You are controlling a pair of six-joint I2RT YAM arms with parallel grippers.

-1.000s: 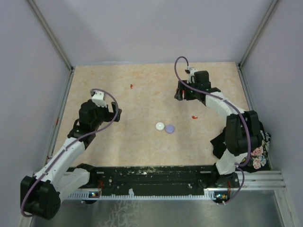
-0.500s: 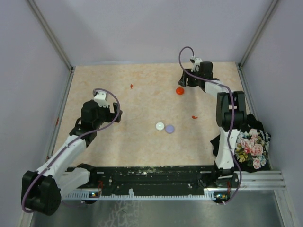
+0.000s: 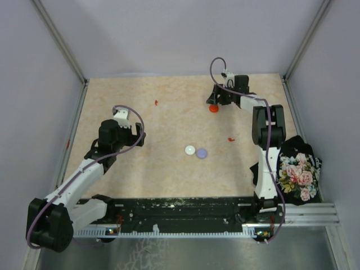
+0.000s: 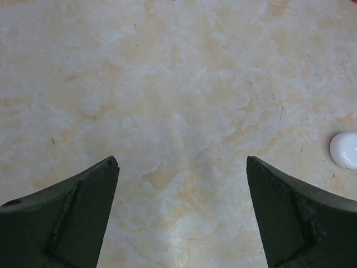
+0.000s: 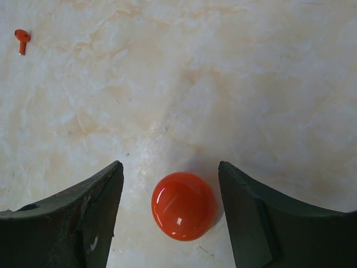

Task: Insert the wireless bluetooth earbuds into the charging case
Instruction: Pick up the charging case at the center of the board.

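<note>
Lining up the right gripper's (image 5: 170,167) open jaws evenly round the red case (image 5: 184,205) helps; left gripper (image 4: 181,162) gapes wide, empty.

Left, near and far of the white disc (image 3: 190,149) the table (image 3: 140,169) lies bare. The lavender disc (image 3: 202,153) blocks its right side. Well left of it, the left gripper (image 4: 181,162) gapes over bare surface. Far-right of it, the right gripper (image 5: 170,167) straddles the red case (image 5: 184,205) with gaps either side. Tiny red earbuds lie right (image 3: 230,138) and far-left (image 3: 156,102) of it. Well right of it, a floral bag (image 3: 298,169) crowds the right arm.
</note>
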